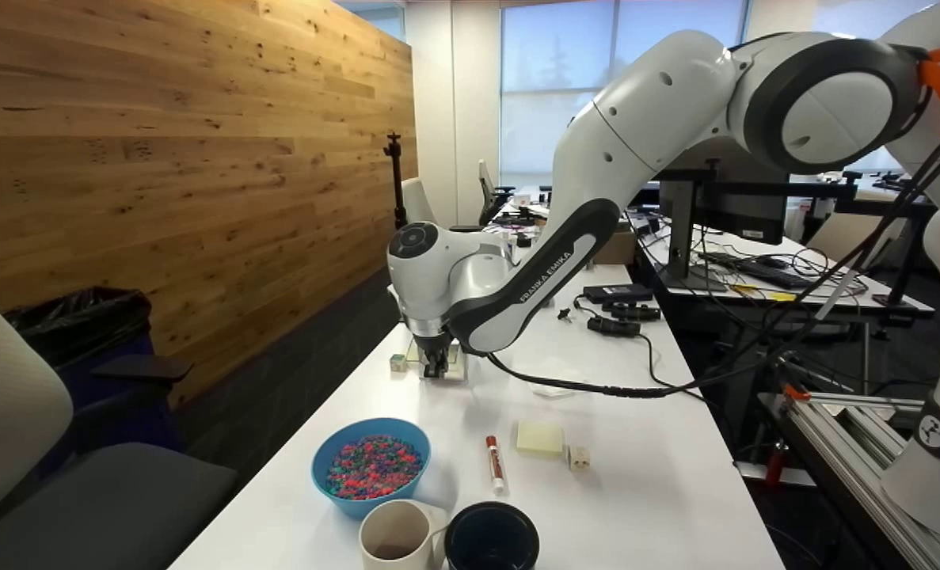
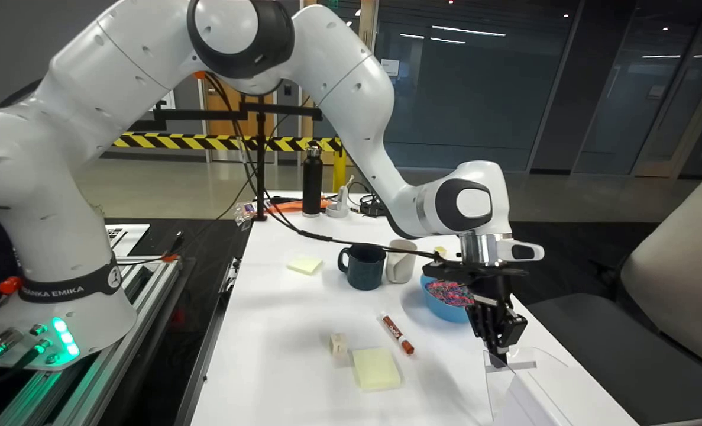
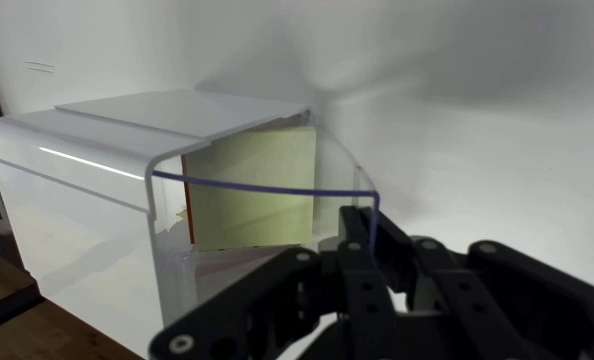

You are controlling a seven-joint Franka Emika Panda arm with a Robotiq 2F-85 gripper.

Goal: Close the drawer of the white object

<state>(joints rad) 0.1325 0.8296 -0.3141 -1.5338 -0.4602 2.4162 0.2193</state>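
The white box [image 3: 76,225] fills the left of the wrist view, its open side facing my gripper. Its clear drawer [image 3: 342,150], with a purple-looking rim, stands out of it, pulled open. A pale-yellow pad [image 3: 256,210] shows inside. My gripper [image 3: 359,217] has its fingers nearly together, one on each side of the drawer's clear front wall; it appears shut on that wall. In an exterior view the clear drawer [image 2: 498,384] and white box [image 2: 528,408] are cut by the bottom edge, under my gripper [image 2: 498,357]. My gripper [image 1: 435,369] partly hides the box [image 1: 457,369] in an exterior view.
A blue bowl of beads [image 1: 374,467], a beige mug [image 1: 397,530] and a dark mug [image 1: 492,538] stand on the table. A marker [image 1: 495,465], a yellow pad [image 1: 540,438] and a small wooden block [image 1: 578,457] lie nearby. Another block [image 1: 398,362] sits beside the box.
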